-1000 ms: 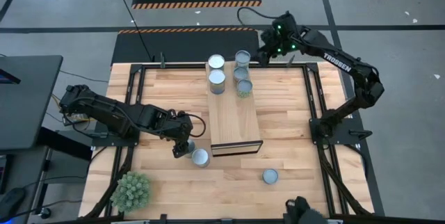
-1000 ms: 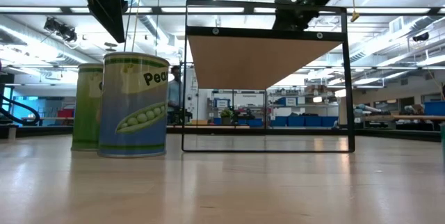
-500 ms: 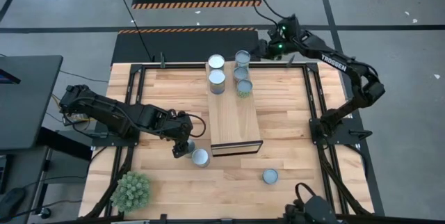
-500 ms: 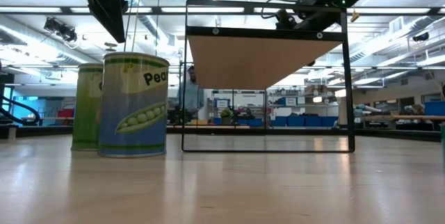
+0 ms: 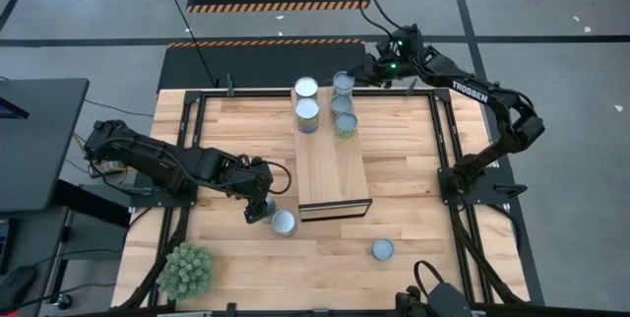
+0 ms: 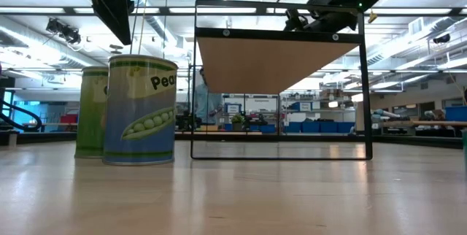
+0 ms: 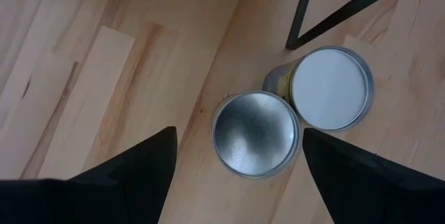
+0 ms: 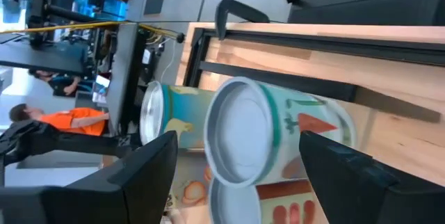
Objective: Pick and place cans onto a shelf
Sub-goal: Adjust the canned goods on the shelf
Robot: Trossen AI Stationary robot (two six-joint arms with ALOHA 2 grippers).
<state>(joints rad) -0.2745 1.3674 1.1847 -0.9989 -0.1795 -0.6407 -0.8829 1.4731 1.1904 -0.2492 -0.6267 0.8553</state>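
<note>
The left tool [image 7: 236,158], fingers spread wide and gripping nothing, hangs directly over an upright silvery-topped metal can [image 7: 254,142], its long axis vertical, on the table [image 5: 217,140] beside the near end of the long light-wood shelf [image 5: 333,164]. It touches a second upright can [image 7: 329,88]. The right tool [image 5: 369,69], apparently holding a can, sits at the far edge.

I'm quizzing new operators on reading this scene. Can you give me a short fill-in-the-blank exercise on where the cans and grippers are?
1. The number of cans standing on the shelf is ____.
2. The left gripper hangs, jaws open, above two cans that stand on the ____.
3. The right gripper is at the shelf's ____ end.
4. One lone can stands on the table's ____ side.

Missing words: five; table; far; right
</note>
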